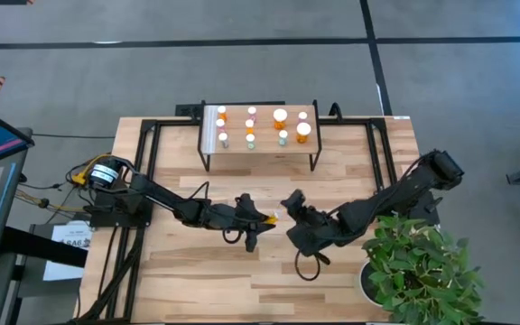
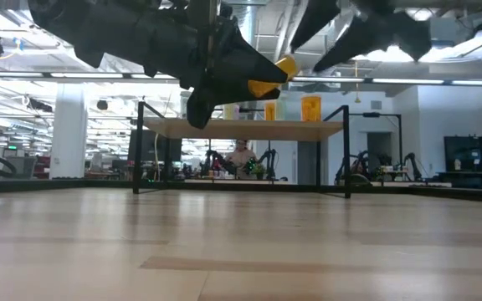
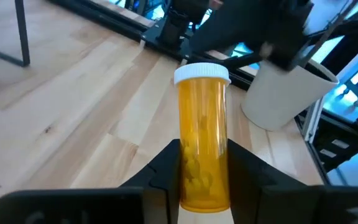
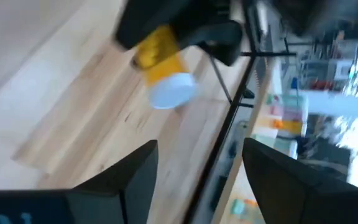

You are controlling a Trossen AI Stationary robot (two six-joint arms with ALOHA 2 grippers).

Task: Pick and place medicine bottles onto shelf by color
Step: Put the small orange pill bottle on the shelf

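Note:
My left gripper [image 1: 256, 222] hangs above the middle of the table, shut on an orange medicine bottle [image 3: 202, 130] with a white cap [image 3: 202, 74]. The bottle also shows in the low view [image 2: 268, 79], high off the tabletop. My right gripper [image 4: 197, 180] is open and faces it from the table's right, a short gap away [image 1: 291, 202]; its wrist view shows the bottle [image 4: 160, 65] cap-first. The shelf [image 1: 262, 152] stands at the far edge on black legs, with several white-capped bottles upright on its top [image 1: 281, 116]. My left gripper pinches the orange bottle by the lower part of its body [image 3: 199, 180], one finger [image 3: 166, 165] on each side. The fingers come level from the table's left and lie along the bottle. It is lifted clear and lies roughly level, its cap end pointing toward my right gripper.
A potted green plant [image 1: 422, 266] in a white pot [image 3: 284, 93] stands at the table's near right corner, close under my right arm. Black frame rails [image 1: 147, 153] run along both sides of the table. Bare wood [image 1: 224, 280] lies near the front edge.

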